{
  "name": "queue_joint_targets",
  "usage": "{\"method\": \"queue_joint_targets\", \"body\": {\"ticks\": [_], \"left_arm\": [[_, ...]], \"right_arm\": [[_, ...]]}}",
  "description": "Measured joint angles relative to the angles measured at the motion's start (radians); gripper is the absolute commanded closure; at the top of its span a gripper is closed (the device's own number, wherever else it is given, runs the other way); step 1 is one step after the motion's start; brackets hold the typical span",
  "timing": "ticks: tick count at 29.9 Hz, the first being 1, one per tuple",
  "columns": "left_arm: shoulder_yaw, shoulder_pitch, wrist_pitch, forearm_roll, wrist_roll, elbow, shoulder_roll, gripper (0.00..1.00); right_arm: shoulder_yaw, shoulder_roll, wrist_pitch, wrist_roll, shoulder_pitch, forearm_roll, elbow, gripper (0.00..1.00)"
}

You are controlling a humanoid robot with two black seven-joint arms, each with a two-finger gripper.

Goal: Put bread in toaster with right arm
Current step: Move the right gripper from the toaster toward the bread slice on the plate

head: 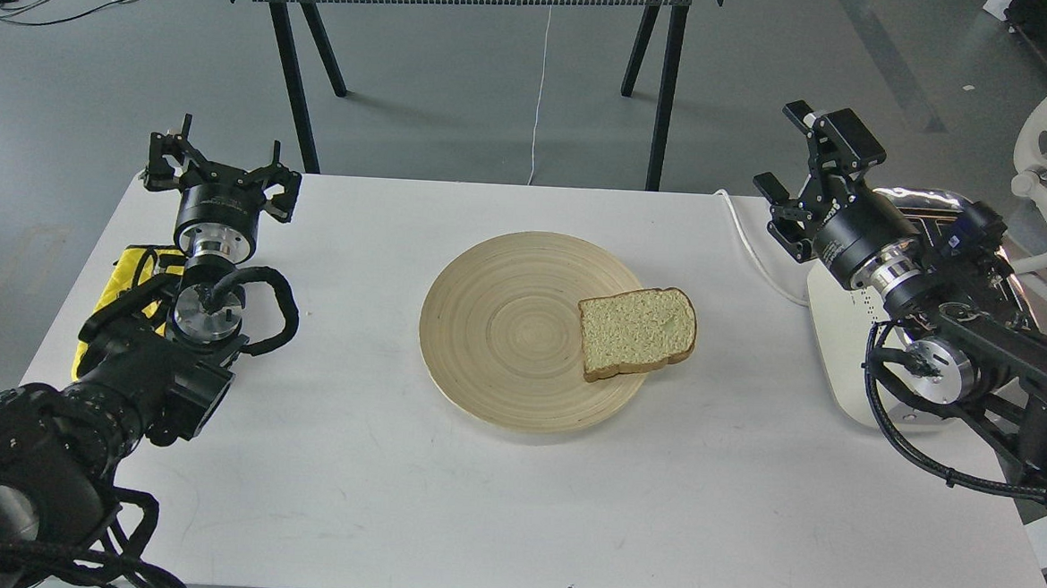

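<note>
The bread (636,333) lies flat on the round wooden plate (504,329), at the plate's right edge with its whole right side hanging past the rim, so it is easy to reach from the toaster's side. Taking that plate as our landmark: the toaster (844,333) stands well to its right, near the right edge of the white bench (512,508), and most of it is hidden behind our right arm (950,352), so we cannot see the slots. Its white cord (750,243) runs from it toward the far edge of the bench.

Our right pincer (803,179) hovers up and to the right of the plate, above the bench and well apart from the slice, with its fingers spread wide and nothing between them. We judge that it is open so as to be ready to take the slice, and that the grasp has not yet begun.

Our left pincer (221,166) is far to the left of the plate, also spread wide and empty, parked out of the way since the job belongs to the other arm. A yellow item (135,265) lies beside the left arm, half hidden by it
</note>
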Motion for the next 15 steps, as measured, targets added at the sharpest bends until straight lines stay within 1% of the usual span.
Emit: {"method": "queue_joint_targets", "body": {"ticks": [8, 15], "left_arm": [[0.000, 0.000, 0.000, 0.000, -0.001, 0.000, 0.000, 0.00], [0.000, 0.000, 0.000, 0.000, -0.001, 0.000, 0.000, 0.00]], "right_arm": [[-0.007, -0.001, -0.069, 0.000, 0.008, -0.022, 0.002, 0.01], [-0.047, 0.010, -0.177, 0.000, -0.007, -0.102, -0.001, 0.01]]}}
